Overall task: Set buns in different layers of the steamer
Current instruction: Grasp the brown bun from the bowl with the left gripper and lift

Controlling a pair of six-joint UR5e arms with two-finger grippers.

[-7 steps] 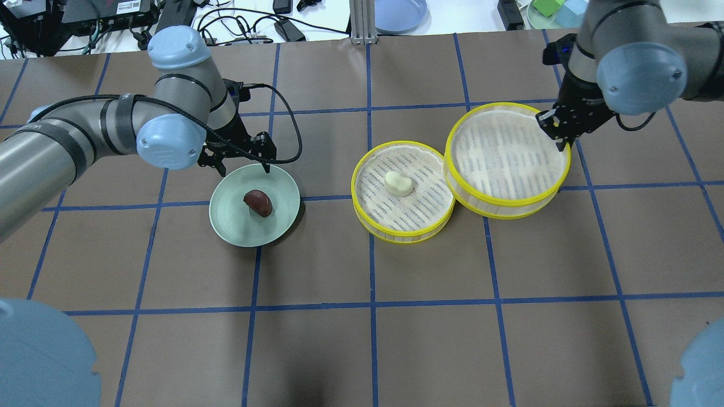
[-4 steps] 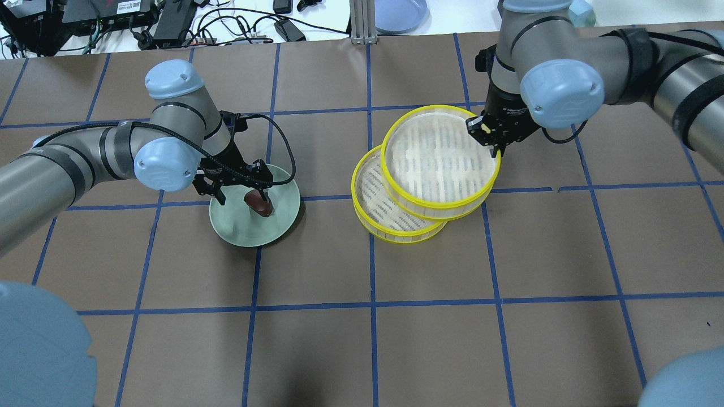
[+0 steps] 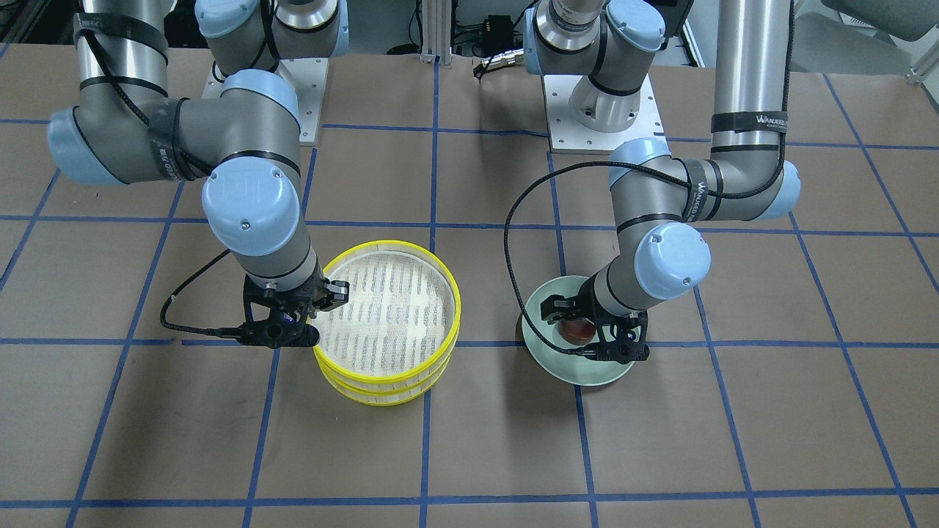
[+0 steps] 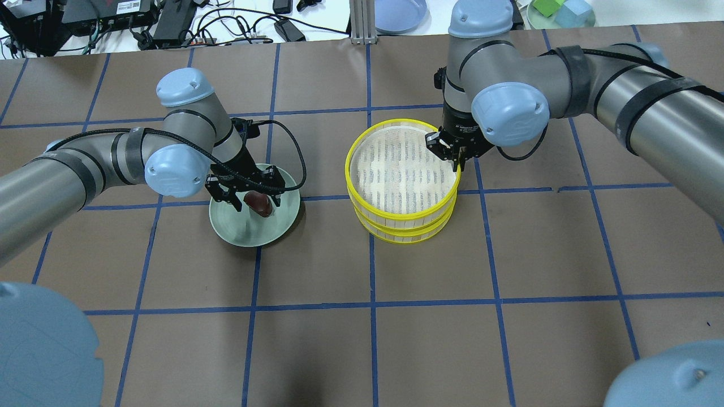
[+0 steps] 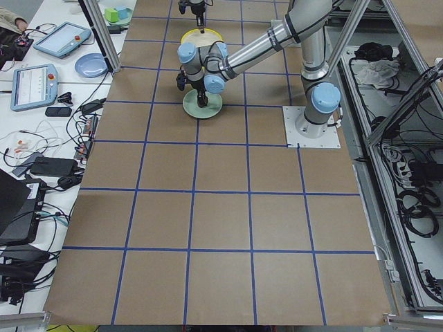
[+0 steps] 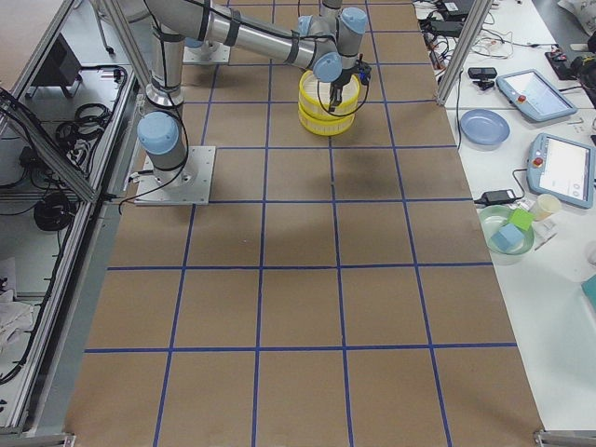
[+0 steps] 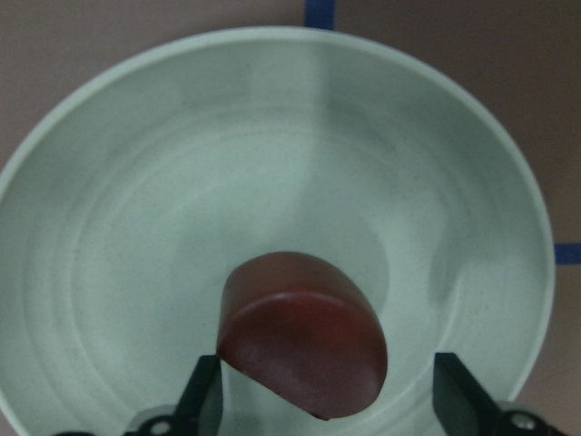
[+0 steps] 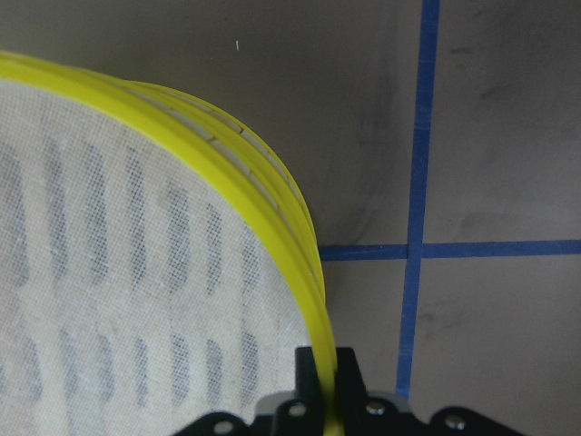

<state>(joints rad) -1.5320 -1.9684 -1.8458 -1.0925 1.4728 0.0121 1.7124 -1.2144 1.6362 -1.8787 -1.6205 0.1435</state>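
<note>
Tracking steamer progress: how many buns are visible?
1: the reddish-brown bun sits on the pale green plate, inside the open left tool. Another could be hidden under the stacked top tray.

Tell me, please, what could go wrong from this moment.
The right gripper pinches the rim of the upper yellow-rimmed steamer tray, which may not sit squarely on the lower tray; released so, it might seat crooked.
The left gripper, open, straddles the glossy reddish-brown bun on the pale green plate; closing could squirt it sideways.
</note>
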